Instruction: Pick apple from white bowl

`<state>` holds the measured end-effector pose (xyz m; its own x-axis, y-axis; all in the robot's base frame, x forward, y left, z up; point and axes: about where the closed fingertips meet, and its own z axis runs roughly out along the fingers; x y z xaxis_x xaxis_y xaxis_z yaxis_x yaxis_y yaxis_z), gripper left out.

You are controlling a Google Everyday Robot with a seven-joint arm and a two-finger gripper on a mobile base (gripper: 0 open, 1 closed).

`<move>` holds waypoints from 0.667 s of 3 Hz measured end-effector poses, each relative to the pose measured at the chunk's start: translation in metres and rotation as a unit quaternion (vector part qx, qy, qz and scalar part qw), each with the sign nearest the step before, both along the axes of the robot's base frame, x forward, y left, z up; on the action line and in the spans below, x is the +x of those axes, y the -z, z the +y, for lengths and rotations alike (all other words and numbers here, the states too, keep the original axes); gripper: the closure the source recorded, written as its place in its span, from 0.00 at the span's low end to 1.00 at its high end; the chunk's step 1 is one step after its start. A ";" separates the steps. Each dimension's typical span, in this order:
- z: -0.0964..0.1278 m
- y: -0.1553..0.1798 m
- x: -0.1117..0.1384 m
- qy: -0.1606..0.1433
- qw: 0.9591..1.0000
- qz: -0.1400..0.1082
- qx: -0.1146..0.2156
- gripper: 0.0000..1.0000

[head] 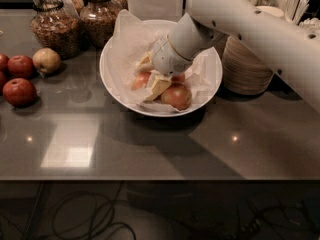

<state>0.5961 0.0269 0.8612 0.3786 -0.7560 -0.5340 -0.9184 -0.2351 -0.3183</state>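
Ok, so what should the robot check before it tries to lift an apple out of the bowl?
1. End effector down inside the bowl: ok.
2. Apples there to take: ok. There is a front apple and a second apple beside the end effector.
3. Firm grip on an apple: cannot tell.
4. Paper liner out of the grasp: cannot tell; it is crumpled close by.
5. Bowl sitting flat on the counter: ok.
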 end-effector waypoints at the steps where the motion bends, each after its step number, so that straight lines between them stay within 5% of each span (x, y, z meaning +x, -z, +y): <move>1: 0.001 0.002 -0.002 -0.001 1.000 0.002 0.005 0.99; 2: -0.002 -0.001 -0.010 0.000 1.000 0.000 0.027 1.00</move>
<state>0.5856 0.0252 0.8623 0.3786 -0.7260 -0.5740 -0.9183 -0.2172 -0.3309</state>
